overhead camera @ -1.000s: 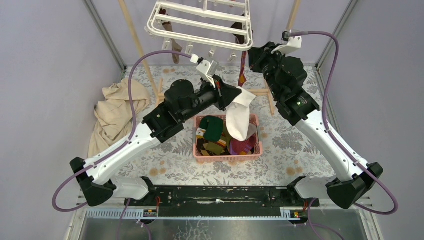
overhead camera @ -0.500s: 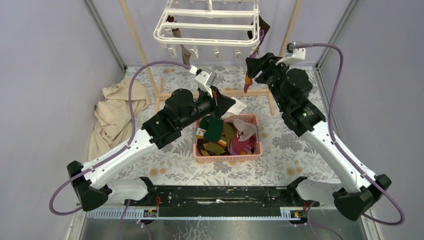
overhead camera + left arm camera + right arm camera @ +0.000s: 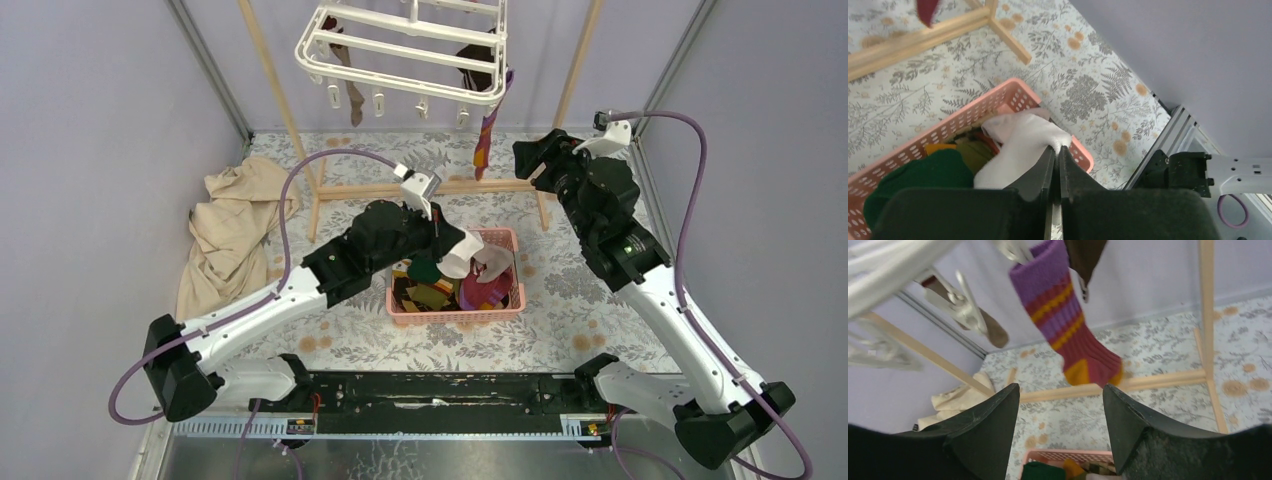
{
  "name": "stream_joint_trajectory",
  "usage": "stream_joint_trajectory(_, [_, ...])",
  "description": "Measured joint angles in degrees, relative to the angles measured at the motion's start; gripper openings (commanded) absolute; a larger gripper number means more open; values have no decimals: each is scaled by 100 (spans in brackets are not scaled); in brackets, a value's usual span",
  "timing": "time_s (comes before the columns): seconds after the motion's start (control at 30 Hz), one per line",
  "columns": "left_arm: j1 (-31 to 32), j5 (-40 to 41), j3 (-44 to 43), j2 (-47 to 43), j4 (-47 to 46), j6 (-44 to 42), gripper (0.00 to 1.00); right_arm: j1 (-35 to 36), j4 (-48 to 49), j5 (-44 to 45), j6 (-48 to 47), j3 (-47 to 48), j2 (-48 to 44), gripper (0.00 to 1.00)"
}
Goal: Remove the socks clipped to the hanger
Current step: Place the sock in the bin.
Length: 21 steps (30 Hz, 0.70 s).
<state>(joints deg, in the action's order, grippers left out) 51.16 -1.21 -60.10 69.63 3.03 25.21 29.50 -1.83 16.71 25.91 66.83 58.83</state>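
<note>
White plastic, the hanger (image 3: 400, 52) hangs above the bench (image 3: 600, 290) with a purple striped sock (image 3: 1063, 325) clipped at its right edge, the right pincer (image 3: 1062, 390) open and empty near it, while the left pincer (image 3: 1057, 149) is closed on a white sock (image 3: 1020, 145) over the pink basket (image 3: 455, 313).

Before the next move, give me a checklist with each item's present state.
1. Left hand shut on the white sock: ok.
2. White sock over the pink basket, ready to drop: ok.
3. Right hand open: ok.
4. Striped sock in front of the right hand, clipped to the hanger: ok.
5. Hanger hanging steady: cannot tell.
6. Hanger emptied: not ok, a brown sock also hangs there.
</note>
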Motion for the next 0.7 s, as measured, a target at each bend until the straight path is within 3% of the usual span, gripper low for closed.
stream_joint_trajectory(0.07, [13, 2, 166, 33, -79, 24, 11, -151, -142, -111, 74, -44, 66, 70])
stream_joint_trajectory(0.3, [24, 2, 664, 470, -603, 109, 46, -304, -514, -575, 138, -127, 323, 71])
stream_joint_trajectory(0.47, [24, -101, 787, 901, -643, 127, 59, -304, -728, -940, 98, -214, 398, 71])
stream_joint_trajectory(0.5, [24, -120, 800, 933, -638, 122, 72, -304, -780, -1036, 81, -251, 398, 71])
stream_joint_trajectory(0.57, [26, -149, 813, 949, -608, 114, 87, -304, -907, -1193, 24, -334, 398, 71])
stream_joint_trajectory(0.63, [50, -157, 813, 903, -573, 105, 89, -304, -1049, -1447, -37, -404, 407, 71])
stream_joint_trajectory(0.7, [122, -149, 833, 739, -470, 118, 98, -304, -1180, -1694, -87, -431, 439, 73])
